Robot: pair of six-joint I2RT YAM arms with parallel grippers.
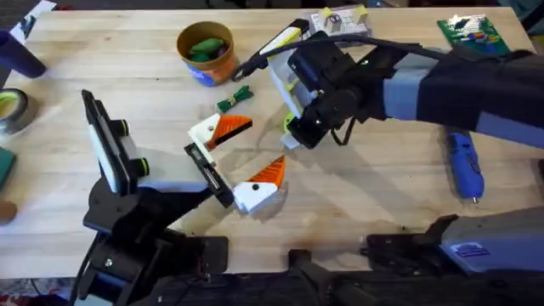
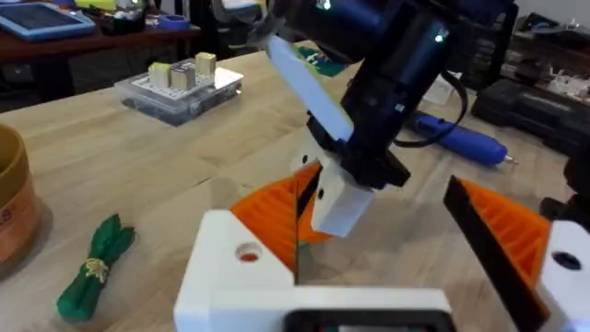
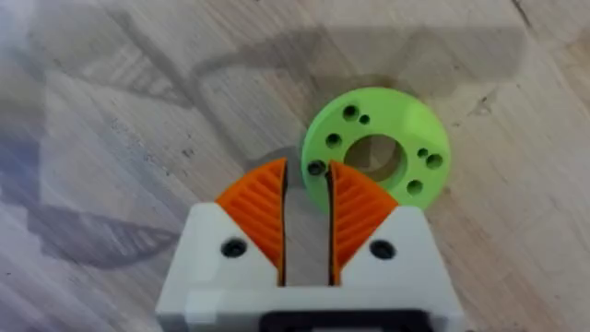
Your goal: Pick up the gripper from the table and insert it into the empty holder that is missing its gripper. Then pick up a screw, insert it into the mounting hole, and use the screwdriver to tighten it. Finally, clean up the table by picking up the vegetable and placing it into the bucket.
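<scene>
The gripper (image 1: 223, 129) (image 2: 249, 263), a white block with an orange wedge, sits at the far end of the black holder (image 1: 211, 174) on my left arm. A like piece with a black dot (image 1: 259, 189) (image 2: 521, 240) sits at the bar's near end. Together they stand wide apart as my left gripper (image 1: 242, 160). My right gripper (image 1: 297, 136) (image 3: 307, 175) hangs just beyond them, with only a thin slit between its pads. Its tips rest at the rim of a green disc (image 3: 383, 157). The vegetable (image 1: 235, 98) (image 2: 97, 267) lies beside the bucket (image 1: 206, 53). The screwdriver (image 1: 464, 166) (image 2: 461, 143) lies far right.
A clear parts box (image 1: 340, 21) (image 2: 180, 88) and a green circuit board (image 1: 472, 34) sit along the far edge. A tape roll (image 1: 10, 109) lies at the left edge. A yellow-and-black piece is part of the right arm. Green items fill the bucket.
</scene>
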